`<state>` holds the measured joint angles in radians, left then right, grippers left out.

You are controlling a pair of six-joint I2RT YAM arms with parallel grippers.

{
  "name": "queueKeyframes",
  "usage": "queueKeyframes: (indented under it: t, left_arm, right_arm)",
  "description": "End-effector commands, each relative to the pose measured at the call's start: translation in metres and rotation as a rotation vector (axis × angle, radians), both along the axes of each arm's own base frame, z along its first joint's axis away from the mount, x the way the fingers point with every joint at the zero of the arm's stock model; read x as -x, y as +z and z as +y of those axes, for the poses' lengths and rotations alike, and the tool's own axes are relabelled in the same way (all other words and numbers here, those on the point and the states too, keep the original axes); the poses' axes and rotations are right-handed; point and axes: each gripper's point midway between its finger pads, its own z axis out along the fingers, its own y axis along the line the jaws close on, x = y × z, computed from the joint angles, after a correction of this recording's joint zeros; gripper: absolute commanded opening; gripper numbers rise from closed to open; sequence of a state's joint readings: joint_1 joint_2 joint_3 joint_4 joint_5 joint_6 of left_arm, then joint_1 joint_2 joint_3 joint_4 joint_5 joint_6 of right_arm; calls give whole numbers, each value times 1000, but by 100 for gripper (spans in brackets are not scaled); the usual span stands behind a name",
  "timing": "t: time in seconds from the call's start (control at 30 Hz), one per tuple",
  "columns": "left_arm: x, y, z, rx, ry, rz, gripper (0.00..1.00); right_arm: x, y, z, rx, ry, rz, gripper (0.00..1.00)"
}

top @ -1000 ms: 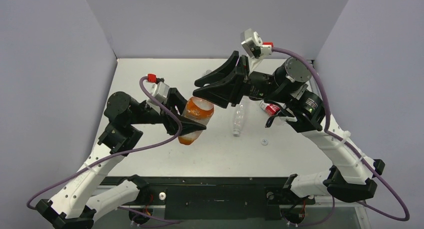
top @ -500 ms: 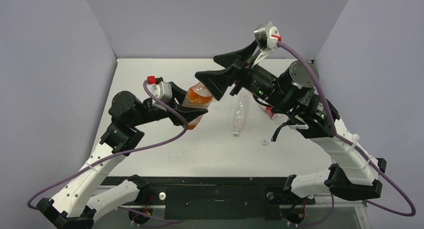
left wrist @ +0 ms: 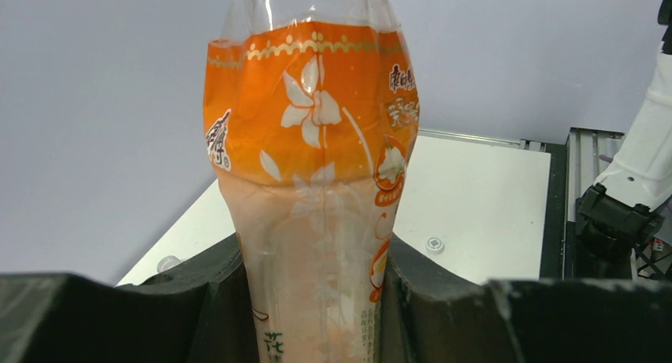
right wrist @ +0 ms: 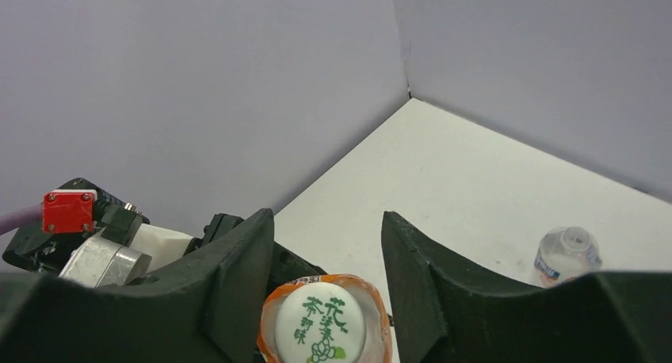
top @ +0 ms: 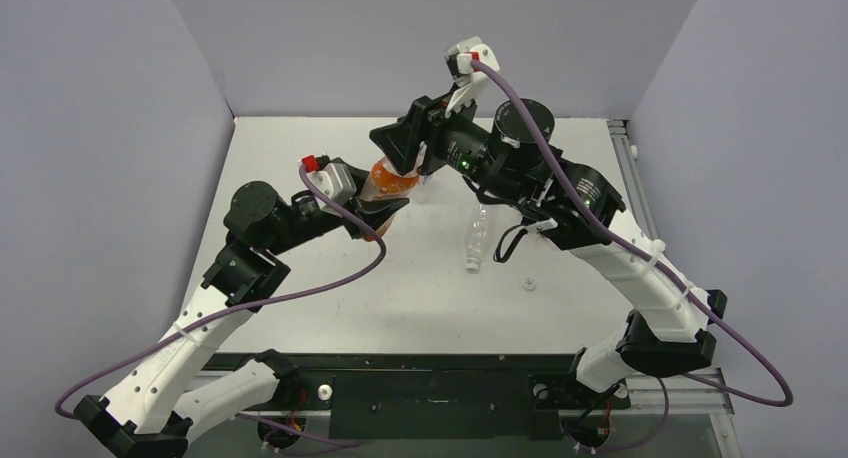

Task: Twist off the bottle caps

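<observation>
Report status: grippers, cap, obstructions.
Left gripper shut on orange bottle. Right gripper open, jaws astride the white cap. Nothing between jaws and cap.

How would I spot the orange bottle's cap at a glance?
Find where both arms meet above the white table. The left gripper holds an orange bottle there; its cap, between the right gripper's open jaws, is white with green printing; the small disc lies on the table.
</observation>
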<state>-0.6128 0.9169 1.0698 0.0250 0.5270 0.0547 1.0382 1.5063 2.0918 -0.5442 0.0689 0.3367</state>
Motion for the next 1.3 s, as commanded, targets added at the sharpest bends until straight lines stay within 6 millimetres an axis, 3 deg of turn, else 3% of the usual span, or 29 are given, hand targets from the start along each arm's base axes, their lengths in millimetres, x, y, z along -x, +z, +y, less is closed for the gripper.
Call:
queueKeyframes:
  t: [0.0, 0.1, 0.23, 0.33, 0.43, 0.47, 0.5, 0.53, 0.63, 0.8, 0.9, 0.93, 1.0, 1.07, 1.2, 1.23, 1.27]
  left_arm:
    - [-4, 5, 7, 3, 50, -41, 10]
    - [-4, 5, 8, 4, 53, -39, 10]
    - [-2, 2, 7, 5, 42, -26, 10]
    - [7, -2, 3, 9, -12, 7, 10]
    - [29, -6, -4, 4, -130, 50, 10]
    - [46, -6, -8, 2, -223, 74, 9]
    - [56, -7, -9, -1, -277, 86, 9]
    - [74, -8, -12, -11, -380, 114, 8]
    - [105, -11, -12, -40, -560, 186, 8]
    - [98, -13, -13, -38, -530, 200, 8]
    - [87, -13, -14, -31, -475, 184, 8]
    - [83, -16, -14, -35, -454, 195, 8]
    - [66, -24, -14, -44, -365, 199, 9]
    - [45, -34, -10, -68, -254, 181, 9]
    - [-5, -79, 8, -191, -14, 119, 10]
    - [-20, -98, 15, -232, 52, 115, 10]
    - [-33, -106, 24, -250, 111, 116, 10]
  right_arm:
    - [6, 16, -6, -50, -7, 0, 42]
    - [6, 17, -10, -60, -19, 0, 17]
    - [9, 22, -17, -75, -18, -18, 1]
    - [18, 33, -22, -80, 28, -86, 0]
    - [46, 48, -26, -95, 187, -194, 0]
    - [52, 63, -36, -132, 208, -247, 0]
    - [65, 59, -31, -129, 301, -268, 0]
    - [69, 72, -40, -166, 318, -314, 0]
    - [94, 72, -43, -189, 481, -358, 0]
    - [93, 57, -50, -178, 532, -336, 0]
    - [76, 46, -58, -169, 446, -306, 0]
    - [61, 44, -65, -169, 345, -285, 0]
    - [24, 25, -82, -114, 134, -209, 0]
    - [-12, -10, -105, -28, -87, -107, 0]
    - [-56, -108, -158, 162, -443, 120, 0]
    - [-58, -143, -166, 216, -483, 177, 0]
    - [-62, -157, -176, 208, -547, 215, 0]
